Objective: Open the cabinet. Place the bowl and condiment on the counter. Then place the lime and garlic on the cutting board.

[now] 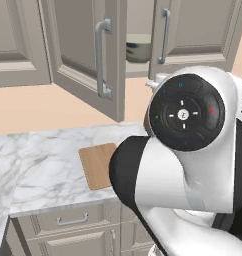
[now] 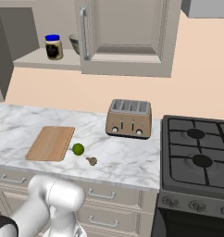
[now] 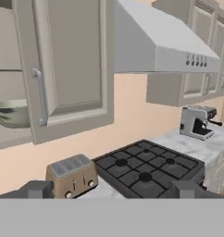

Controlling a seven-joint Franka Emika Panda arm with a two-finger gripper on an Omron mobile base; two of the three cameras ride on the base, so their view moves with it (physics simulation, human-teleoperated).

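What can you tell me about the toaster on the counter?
The toaster is a boxy, light-brown metal-looking one with four dark slots on its grey top. Small pale knobs and levers sit in a row on its front. It stands upright on the white marble counter, near the back wall, just left of the black stove. Nothing else touches it; the lime and the garlic lie apart from it, nearer the front edge. The hand view shows it beside the stove too.
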